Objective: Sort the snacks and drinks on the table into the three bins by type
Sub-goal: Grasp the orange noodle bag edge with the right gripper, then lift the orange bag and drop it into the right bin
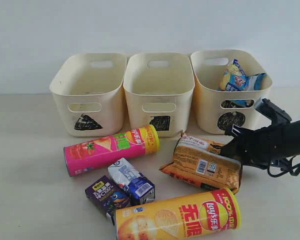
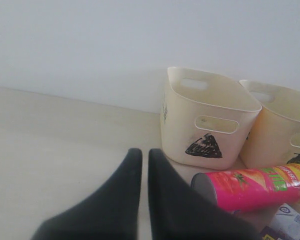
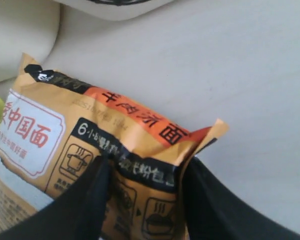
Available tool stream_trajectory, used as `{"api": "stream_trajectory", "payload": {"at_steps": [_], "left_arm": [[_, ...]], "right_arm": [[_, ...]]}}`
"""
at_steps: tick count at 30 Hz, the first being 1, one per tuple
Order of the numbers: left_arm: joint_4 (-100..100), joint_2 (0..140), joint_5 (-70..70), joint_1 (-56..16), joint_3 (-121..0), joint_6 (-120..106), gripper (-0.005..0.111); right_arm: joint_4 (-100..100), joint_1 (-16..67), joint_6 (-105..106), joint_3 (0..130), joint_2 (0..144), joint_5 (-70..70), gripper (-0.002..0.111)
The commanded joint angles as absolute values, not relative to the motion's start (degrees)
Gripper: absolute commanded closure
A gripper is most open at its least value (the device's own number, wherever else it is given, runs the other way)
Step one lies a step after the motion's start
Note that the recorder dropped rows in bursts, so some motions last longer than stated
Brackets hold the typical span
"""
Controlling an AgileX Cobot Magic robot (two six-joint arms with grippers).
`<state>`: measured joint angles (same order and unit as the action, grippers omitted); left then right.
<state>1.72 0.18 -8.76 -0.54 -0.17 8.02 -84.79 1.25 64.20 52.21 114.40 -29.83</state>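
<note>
My right gripper (image 1: 237,150) (image 3: 146,167) is shut on one end of the orange-brown packet (image 1: 202,165) (image 3: 110,120), which puckers between the fingers and lies on the table (image 1: 30,150). My left gripper (image 2: 141,155) is shut and empty above the table, well short of the triangle bin (image 2: 190,130); it does not show in the exterior view. The pink-and-yellow can (image 1: 110,149) (image 2: 255,187), the yellow-and-red can (image 1: 177,220), the dark purple carton (image 1: 106,194) and the white-and-blue carton (image 1: 132,181) lie in front of the bins.
The triangle bin (image 1: 102,107), square bin (image 1: 140,110) and circle bin (image 1: 207,110) stand in a row at the back. Blue-white packets (image 1: 235,76) sit in the circle bin. A pale wall rises behind them.
</note>
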Motion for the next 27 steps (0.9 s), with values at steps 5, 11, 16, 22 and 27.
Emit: {"api": "stream_trajectory", "payload": {"at_steps": [5, 11, 16, 22, 27], "left_arm": [[1.63, 0.0, -8.56, -0.61, 0.0, 7.93, 0.102], [1.63, 0.0, -8.56, -0.61, 0.0, 7.93, 0.102], [1.63, 0.0, -8.56, -0.61, 0.0, 7.93, 0.102], [1.63, 0.0, -8.56, -0.61, 0.0, 7.93, 0.102], [1.63, 0.0, -8.56, -0.61, 0.0, 7.93, 0.102]], "right_arm": [[-74.91, 1.56, 65.48, 50.37, 108.72, -27.41, 0.108], [-74.09, 1.56, 64.67, 50.37, 100.09, -29.09, 0.108], [-73.29, 1.56, 64.77, 50.4, 97.64, -31.09, 0.108], [-72.97, 1.56, 64.62, 50.96, 95.09, -33.2, 0.108], [-72.75, 1.56, 63.48, 52.32, 93.2, -36.19, 0.108]]}}
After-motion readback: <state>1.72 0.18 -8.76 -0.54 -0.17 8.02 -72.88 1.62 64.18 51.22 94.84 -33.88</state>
